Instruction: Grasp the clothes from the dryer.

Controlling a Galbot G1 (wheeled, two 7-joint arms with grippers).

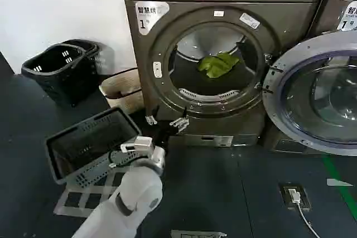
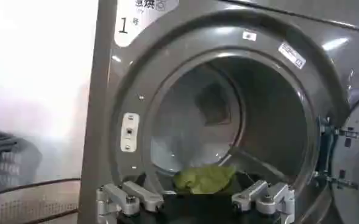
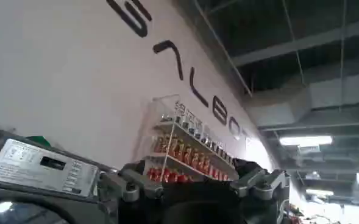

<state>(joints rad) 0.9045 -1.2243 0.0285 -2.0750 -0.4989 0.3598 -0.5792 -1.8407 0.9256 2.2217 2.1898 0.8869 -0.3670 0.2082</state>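
- Lying crumpled on the drum floor of the dryer [image 1: 167, 54], the clothes [image 1: 217, 64] sit a little back from the porthole rim; in the left wrist view they show low in the opening [image 2: 205, 178].
- Judgement: light, limp fabric, not fragile or slippery. It will sag and trail once lifted, so pinch a raised fold near the middle of the bundle, not a loose edge.
- Left pincer [image 1: 165, 122] sits just outside the dryer front, below the porthole's lower left, fingers spread wide, holding nothing. The left wrist view has both fingers [image 2: 130, 198] framing the garment.
- Right pincer [image 3: 197, 185] is raised and pointing up at a wall and ceiling, well away from the work; spread open, empty.
- Room: the porthole is far wider than the garment, so entry is roomy. Watch the lower rim lip [image 1: 209, 107] on the way in and out.
- Door [image 1: 318, 93] is swung open to the right, clear of the left arm's line.
- Baskets [image 1: 95, 146] stand on the floor to the left, clear of the approach.
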